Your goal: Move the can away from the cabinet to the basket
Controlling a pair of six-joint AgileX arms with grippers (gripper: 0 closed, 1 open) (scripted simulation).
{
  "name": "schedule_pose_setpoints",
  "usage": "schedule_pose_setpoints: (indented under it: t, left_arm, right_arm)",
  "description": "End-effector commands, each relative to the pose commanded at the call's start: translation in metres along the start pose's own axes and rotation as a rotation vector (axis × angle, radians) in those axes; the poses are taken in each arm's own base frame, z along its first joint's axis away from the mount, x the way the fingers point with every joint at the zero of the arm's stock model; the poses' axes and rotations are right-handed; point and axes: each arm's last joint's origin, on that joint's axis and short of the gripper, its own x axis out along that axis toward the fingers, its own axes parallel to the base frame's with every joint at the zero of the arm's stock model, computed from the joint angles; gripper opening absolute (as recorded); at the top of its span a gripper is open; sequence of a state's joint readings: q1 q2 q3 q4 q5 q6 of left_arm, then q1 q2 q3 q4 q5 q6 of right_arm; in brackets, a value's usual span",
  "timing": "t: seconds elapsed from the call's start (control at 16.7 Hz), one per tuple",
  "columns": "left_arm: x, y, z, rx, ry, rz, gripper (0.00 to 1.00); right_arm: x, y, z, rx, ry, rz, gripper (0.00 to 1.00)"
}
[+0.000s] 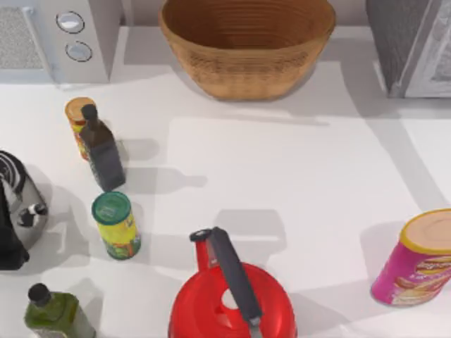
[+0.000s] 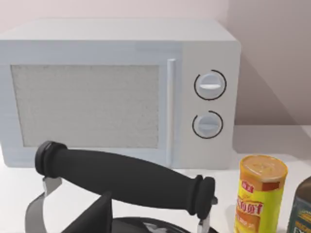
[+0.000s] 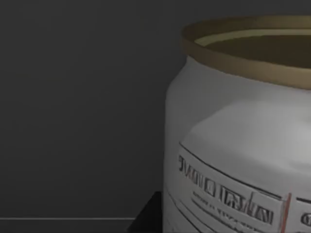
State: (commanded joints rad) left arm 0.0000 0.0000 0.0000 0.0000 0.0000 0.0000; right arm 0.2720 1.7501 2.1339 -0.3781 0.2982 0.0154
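Silver-white can (image 3: 233,145) close before the right wrist camera against a dark wall, wicker basket (image 1: 246,49) top centre of the top view, grey cabinet (image 1: 412,46) upper right

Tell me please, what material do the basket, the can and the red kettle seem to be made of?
The basket: tan woven wicker, matte, shown by its ribbed walls. The can: probably thin metal, silver-white with a smooth sheen and grey print. The red kettle: glossy red body, likely enamelled metal or plastic; its dark handle looks matte, perhaps plastic.
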Motion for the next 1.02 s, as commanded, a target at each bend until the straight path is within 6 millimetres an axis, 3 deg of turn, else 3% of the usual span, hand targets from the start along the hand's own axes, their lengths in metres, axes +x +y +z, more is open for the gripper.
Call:
schedule_pose_setpoints:
  t: [0.18,0.36,0.6,0.72,1.02]
  left_arm:
    - [0.000,0.000,0.000,0.000,0.000,0.000,1.00]
    - [0.000,0.000,0.000,0.000,0.000,0.000,1.00]
    - [0.000,0.000,0.000,0.000,0.000,0.000,1.00]
    - [0.000,0.000,0.000,0.000,0.000,0.000,1.00]
    - [0.000,0.000,0.000,0.000,0.000,0.000,1.00]
  right_arm:
    - [-0.031,0.007,0.015,-0.004,-0.002,-0.001,0.00]
    - [-0.088,0.012,0.038,-0.003,-0.004,-0.002,0.00]
    - [-0.163,0.003,0.058,0.001,-0.002,-0.001,0.00]
    - [-0.177,0.000,0.061,0.000,0.000,0.000,0.00]
    - [-0.176,0.001,0.060,-0.001,0.005,-0.002,0.00]
